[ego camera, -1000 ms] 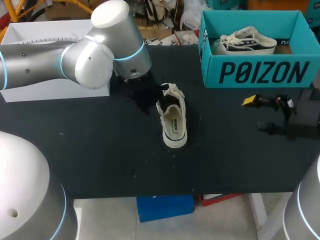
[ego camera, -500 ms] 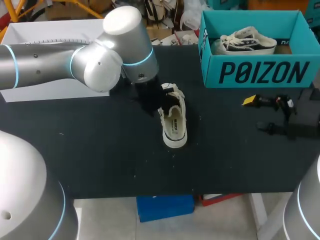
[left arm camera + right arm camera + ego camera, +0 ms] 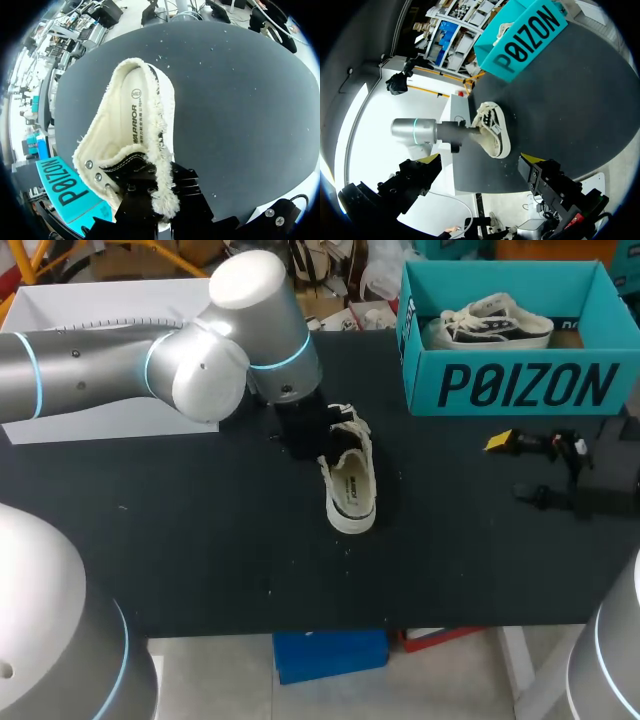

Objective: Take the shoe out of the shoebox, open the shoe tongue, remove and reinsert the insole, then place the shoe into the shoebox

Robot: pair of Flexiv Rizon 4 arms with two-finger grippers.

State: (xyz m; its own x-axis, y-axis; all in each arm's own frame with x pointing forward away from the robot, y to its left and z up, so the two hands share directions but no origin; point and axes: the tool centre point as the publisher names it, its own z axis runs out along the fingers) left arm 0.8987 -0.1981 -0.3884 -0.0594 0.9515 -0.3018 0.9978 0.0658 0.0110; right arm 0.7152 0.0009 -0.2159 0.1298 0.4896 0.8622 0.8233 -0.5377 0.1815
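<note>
The shoe (image 3: 348, 485) stands sole-down on the table (image 3: 200, 530), well apart from the box (image 3: 520, 385), and we judge the lifting step to be in hand. Our left gripper (image 3: 159, 202) sits at the laced end, against the frayed edge; it is clamped. Our right gripper (image 3: 480, 161) hangs spread apart and empty, off to the side. Next we need to lift the whole shoe off the table.
</note>
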